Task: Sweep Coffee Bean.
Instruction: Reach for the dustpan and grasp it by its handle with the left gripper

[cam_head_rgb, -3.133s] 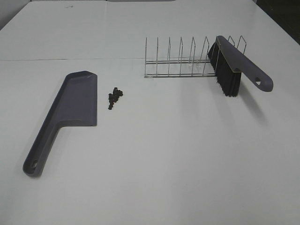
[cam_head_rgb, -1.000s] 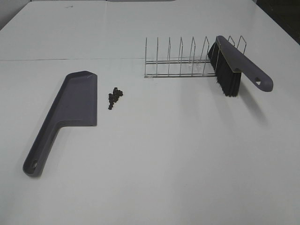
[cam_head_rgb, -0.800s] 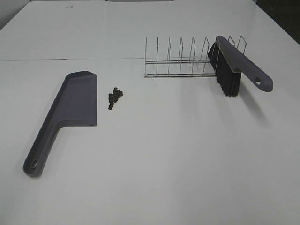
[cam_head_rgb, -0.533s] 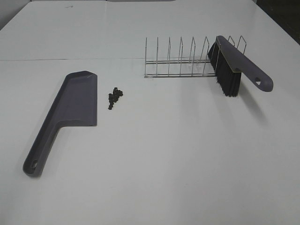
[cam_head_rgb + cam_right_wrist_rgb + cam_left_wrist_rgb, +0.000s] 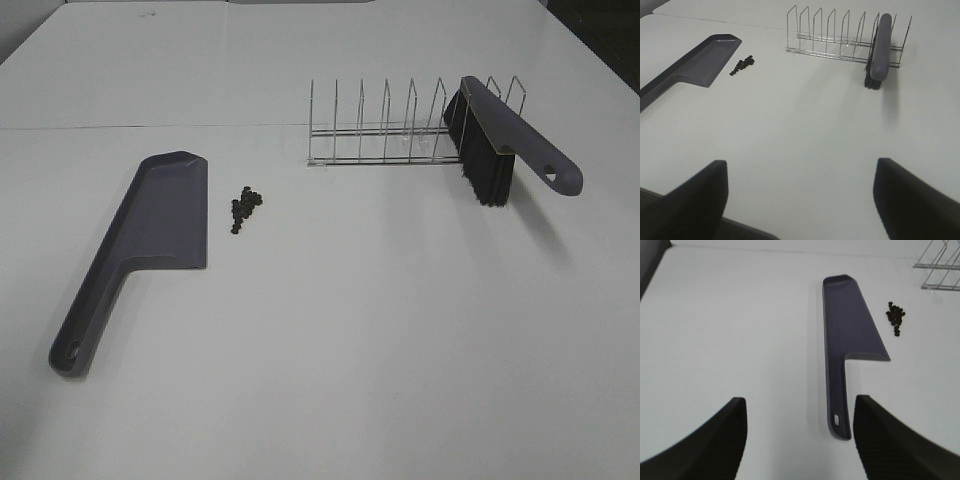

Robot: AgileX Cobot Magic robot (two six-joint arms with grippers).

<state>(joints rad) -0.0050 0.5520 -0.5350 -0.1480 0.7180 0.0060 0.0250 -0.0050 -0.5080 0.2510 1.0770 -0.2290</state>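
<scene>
The coffee bean (image 5: 243, 208) pile is a small dark cluster on the white table, just right of the grey-purple dustpan (image 5: 160, 220), which lies flat with its handle toward the near edge. The brush (image 5: 500, 140) leans in the right end of the wire rack (image 5: 380, 135), bristles down. Neither gripper shows in the exterior high view. In the left wrist view my left gripper (image 5: 800, 405) is open, short of the dustpan (image 5: 850, 325) handle, with the coffee bean (image 5: 895, 316) beyond. My right gripper (image 5: 801, 165) is open over bare table, far from the brush (image 5: 880, 47) and the coffee bean (image 5: 742, 65).
The wire rack (image 5: 830, 35) stands at the back right of the table with several upright dividers. A seam (image 5: 150, 127) runs across the tabletop behind the dustpan. Dark floor shows past the table's far right corner.
</scene>
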